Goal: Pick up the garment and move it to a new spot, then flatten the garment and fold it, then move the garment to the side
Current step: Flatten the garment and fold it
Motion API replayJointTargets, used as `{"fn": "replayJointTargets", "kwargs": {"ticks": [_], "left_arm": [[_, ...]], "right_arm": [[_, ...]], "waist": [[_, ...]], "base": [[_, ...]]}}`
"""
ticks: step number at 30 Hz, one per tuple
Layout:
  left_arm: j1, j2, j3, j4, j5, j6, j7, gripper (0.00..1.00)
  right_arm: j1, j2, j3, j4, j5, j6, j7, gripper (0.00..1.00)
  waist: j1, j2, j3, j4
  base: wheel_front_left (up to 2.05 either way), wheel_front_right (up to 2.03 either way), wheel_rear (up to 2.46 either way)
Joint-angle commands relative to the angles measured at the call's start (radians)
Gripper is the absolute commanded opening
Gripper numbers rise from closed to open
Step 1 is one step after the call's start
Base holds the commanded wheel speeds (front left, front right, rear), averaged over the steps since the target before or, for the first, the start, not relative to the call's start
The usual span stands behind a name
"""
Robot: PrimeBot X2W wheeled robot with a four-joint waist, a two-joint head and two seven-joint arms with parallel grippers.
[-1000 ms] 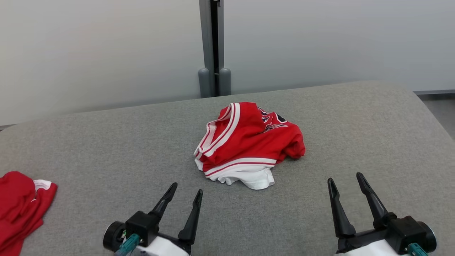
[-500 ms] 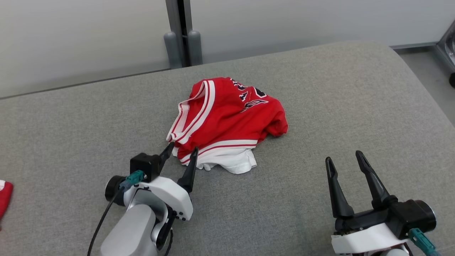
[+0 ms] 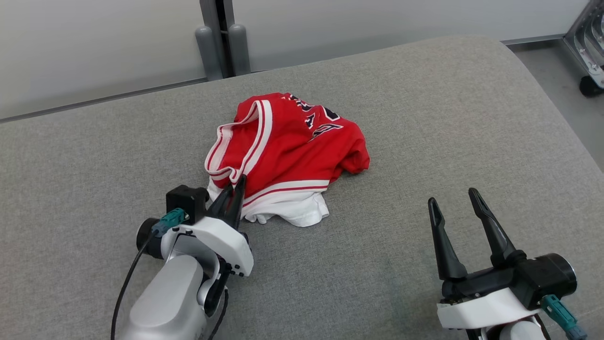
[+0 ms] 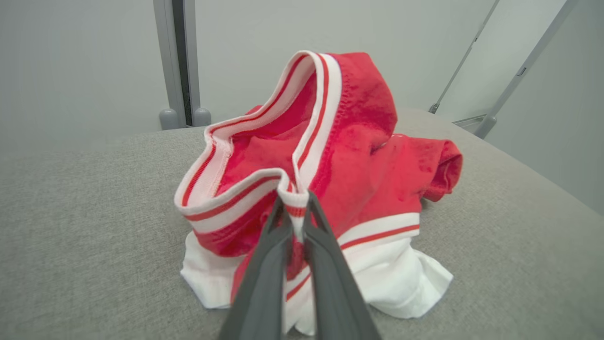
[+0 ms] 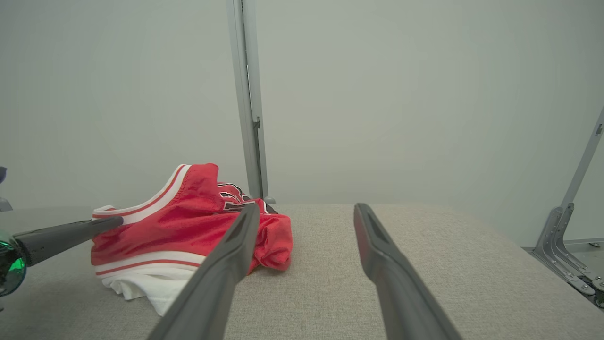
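The garment is a crumpled red jersey with white and red striped trim and a white part underneath, lying in a heap on the grey padded table. My left gripper is shut on the striped trim at the heap's near left edge. In the left wrist view its two dark fingers pinch that trim of the garment, which rises a little there. My right gripper stands open above bare table to the garment's right. In the right wrist view the garment lies left of its spread fingers, with the left gripper's fingers touching it.
A grey post stands against the pale wall behind the table. A metal frame with a wheel stands on the floor past the table's right edge. Bare padded surface surrounds the heap.
My left gripper has reached forward to the garment's near left edge and shut on its striped trim. The head camera has shifted right and down. The right gripper stayed open.
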Motion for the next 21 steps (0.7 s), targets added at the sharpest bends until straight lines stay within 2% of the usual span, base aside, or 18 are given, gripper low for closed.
{"fn": "replayJointTargets", "kwargs": {"ticks": [1, 5, 7, 10, 12, 16, 20, 21], "left_arm": [[0.016, 0.005, -0.013, -0.002, -0.026, -0.016, 0.0, 0.0], [0.005, 0.002, -0.1, -0.06, -0.189, -0.045, 0.037, 0.0], [-0.021, 0.0, -0.179, -0.156, -0.297, -0.046, 0.085, 0.0], [-0.075, 0.006, -0.249, -0.275, -0.447, -0.044, 0.16, 0.0], [-0.129, 0.007, -0.257, -0.327, -0.544, -0.044, 0.201, 0.0], [-0.287, 0.001, -0.276, -0.382, -0.668, -0.039, 0.251, 0.0], [-0.47, 0.005, -0.273, -0.419, -0.789, -0.005, 0.232, 0.0], [-0.571, 0.005, -0.261, -0.431, -0.853, 0.012, 0.203, 0.0]], "right_arm": [[0.007, -0.001, -0.001, 0.005, -0.001, -0.001, -0.001, 1.0], [0.012, -0.002, 0.006, 0.006, 0.016, -0.001, -0.001, 1.0], [0.011, -0.001, 0.014, 0.008, 0.028, -0.001, -0.001, 1.0], [0.009, -0.001, 0.027, 0.011, 0.049, -0.001, -0.001, 1.0], [0.001, -0.002, 0.04, 0.014, 0.062, -0.001, -0.001, 1.0], [-0.012, -0.002, 0.046, 0.013, 0.089, -0.001, -0.001, 1.0], [-0.015, -0.001, 0.057, 0.013, 0.106, -0.001, -0.001, 1.0], [-0.018, -0.002, 0.054, 0.011, 0.108, -0.001, -0.001, 1.0]], "waist": [[0.0, 0.0, -0.01, -0.006], [0.0, 0.0, -0.034, -0.027], [0.0, 0.0, -0.044, -0.043], [0.0, 0.0, -0.058, -0.078], [0.0, 0.0, -0.061, -0.107], [0.0, 0.0, -0.069, -0.164], [0.0, 0.0, -0.072, -0.2], [0.0, 0.0, -0.069, -0.206]], "base": [[0.0, 0.0, 0.0], [0.0, 0.0, 0.0], [0.0, 0.0, 0.0], [0.0, 0.0, 0.0], [0.0, 0.0, 0.0], [0.0, 0.0, 0.0], [0.0, 0.0, 0.0], [0.0, 0.0, 0.0]]}}
